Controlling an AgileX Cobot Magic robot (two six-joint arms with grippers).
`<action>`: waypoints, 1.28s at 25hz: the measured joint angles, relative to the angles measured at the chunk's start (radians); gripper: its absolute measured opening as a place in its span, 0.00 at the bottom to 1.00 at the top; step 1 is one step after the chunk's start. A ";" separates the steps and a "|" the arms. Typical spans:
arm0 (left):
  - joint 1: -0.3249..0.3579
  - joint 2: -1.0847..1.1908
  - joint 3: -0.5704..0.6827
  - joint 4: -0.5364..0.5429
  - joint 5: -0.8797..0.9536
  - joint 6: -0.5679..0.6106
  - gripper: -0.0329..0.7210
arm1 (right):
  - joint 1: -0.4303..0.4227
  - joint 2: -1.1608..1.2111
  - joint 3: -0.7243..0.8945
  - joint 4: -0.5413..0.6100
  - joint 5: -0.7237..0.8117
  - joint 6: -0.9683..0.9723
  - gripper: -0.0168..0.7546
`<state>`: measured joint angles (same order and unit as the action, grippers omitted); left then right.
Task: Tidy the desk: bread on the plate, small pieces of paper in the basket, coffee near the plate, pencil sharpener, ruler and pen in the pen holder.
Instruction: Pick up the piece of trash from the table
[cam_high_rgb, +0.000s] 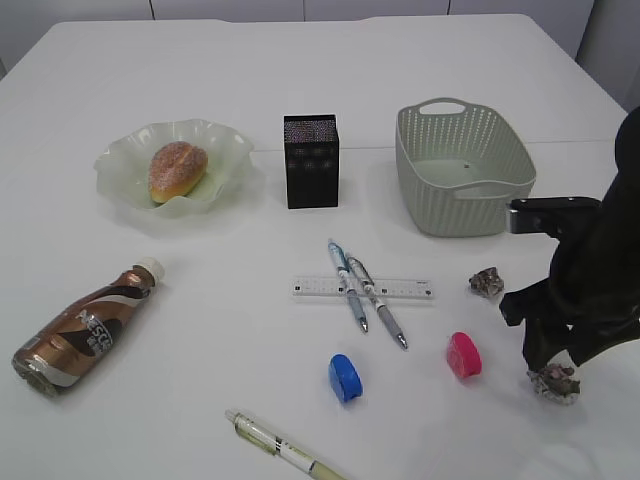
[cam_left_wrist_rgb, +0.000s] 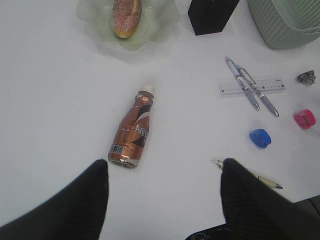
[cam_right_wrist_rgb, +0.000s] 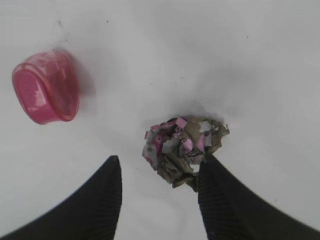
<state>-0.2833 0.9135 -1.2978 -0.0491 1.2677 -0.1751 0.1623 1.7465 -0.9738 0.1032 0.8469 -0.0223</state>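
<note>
My right gripper (cam_right_wrist_rgb: 161, 159) is open low over a crumpled paper ball (cam_right_wrist_rgb: 182, 145); the ball lies just ahead of the tips and still below them. A pink pencil sharpener (cam_right_wrist_rgb: 46, 92) sits to its left. My left gripper (cam_left_wrist_rgb: 165, 162) hangs open and empty, with the coffee bottle (cam_left_wrist_rgb: 133, 135) lying on its side far below it. The bread (cam_high_rgb: 178, 170) rests on the green plate (cam_high_rgb: 120, 160). The ruler (cam_high_rgb: 400, 288) lies under two pens (cam_high_rgb: 347, 285). A second paper ball (cam_high_rgb: 487, 283) lies in front of the basket (cam_high_rgb: 462, 170).
The black pen holder (cam_high_rgb: 311, 160) stands between plate and basket. A blue sharpener (cam_high_rgb: 345, 377) and a third pen (cam_high_rgb: 285, 452) lie near the front edge. The right arm (cam_high_rgb: 590, 270) rises at the right side, beside the basket.
</note>
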 joint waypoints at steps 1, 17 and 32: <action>0.000 0.000 0.000 0.000 0.000 0.000 0.72 | 0.000 0.000 0.000 -0.002 0.000 0.017 0.53; 0.000 0.000 0.000 0.000 0.000 -0.002 0.72 | 0.000 0.034 0.000 -0.085 0.007 0.106 0.78; 0.000 0.000 0.000 0.000 0.000 -0.002 0.72 | 0.000 0.140 0.000 -0.073 -0.008 0.108 0.78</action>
<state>-0.2833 0.9135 -1.2978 -0.0491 1.2677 -0.1768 0.1623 1.8860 -0.9738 0.0306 0.8392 0.0858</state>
